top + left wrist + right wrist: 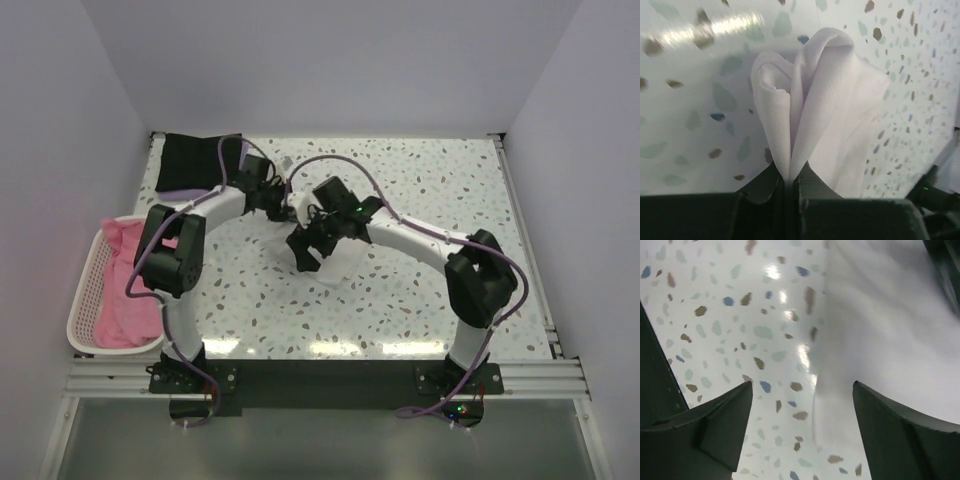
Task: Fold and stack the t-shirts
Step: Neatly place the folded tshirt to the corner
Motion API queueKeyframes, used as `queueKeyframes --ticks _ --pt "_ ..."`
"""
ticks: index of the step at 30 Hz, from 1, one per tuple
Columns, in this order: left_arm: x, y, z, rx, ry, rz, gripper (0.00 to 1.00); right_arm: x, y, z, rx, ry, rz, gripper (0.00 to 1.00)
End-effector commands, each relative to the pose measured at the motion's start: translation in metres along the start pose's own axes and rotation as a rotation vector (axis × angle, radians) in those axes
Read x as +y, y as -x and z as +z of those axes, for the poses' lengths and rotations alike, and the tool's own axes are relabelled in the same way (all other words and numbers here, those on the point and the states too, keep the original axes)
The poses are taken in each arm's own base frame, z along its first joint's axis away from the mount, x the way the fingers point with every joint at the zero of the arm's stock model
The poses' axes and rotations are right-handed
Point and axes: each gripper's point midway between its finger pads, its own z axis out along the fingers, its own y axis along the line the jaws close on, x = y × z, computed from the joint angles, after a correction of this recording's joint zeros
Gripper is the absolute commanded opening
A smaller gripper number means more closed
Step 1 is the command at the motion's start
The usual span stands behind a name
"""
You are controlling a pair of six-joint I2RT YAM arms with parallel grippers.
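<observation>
**Top external view**
1. My left gripper [292,208] is reached out to mid-table and sits close beside my right gripper [305,250]. Both are over the white t-shirt [335,270], which is pale and hard to outline against the speckled table [450,180]. I judge the arms crowd one spot because both are working the same garment.
2. The black t-shirt [195,160] lies folded flat at the far left corner. It rests on a lavender t-shirt [178,190], of which only a strip shows beneath. This looks like the stack already begun, kept away from the working area.
3. The pink t-shirts [125,290] are heaped unfolded in the basket [82,310] at the table's left edge, not yet dealt with.

**Left wrist view**

4. The left gripper [790,182] has its jaws together, clamped on a pinched edge of the white t-shirt [825,100]. The cloth spreads from the pinch in two soft lobes and appears raised from the table. I judge it is held this way so the edge can be carried over for a fold.

**Right wrist view**

5. The right gripper [802,390] has its jaws wide apart with nothing gripped between them. The white t-shirt [890,325] lies smooth below, and its edge runs under the gap. One finger [895,425] is over cloth and the other is over bare table. I judge that the hold for this fold belongs to my left side alone.
</observation>
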Motion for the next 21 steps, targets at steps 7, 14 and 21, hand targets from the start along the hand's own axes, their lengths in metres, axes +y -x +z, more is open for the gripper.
queueKeyframes --ticks 7,14,21 --pt "0.041 0.119 -0.045 -0.084 0.398 0.460 0.00 -0.067 -0.021 -0.098 -0.084 -0.183 0.131 0.99" --pt "0.056 0.197 -0.081 -0.203 0.482 0.655 0.00 -0.073 -0.036 -0.121 -0.105 -0.253 0.161 0.99" --pt "0.080 0.241 -0.117 -0.298 0.670 0.748 0.00 -0.070 -0.031 -0.122 -0.120 -0.237 0.186 0.99"
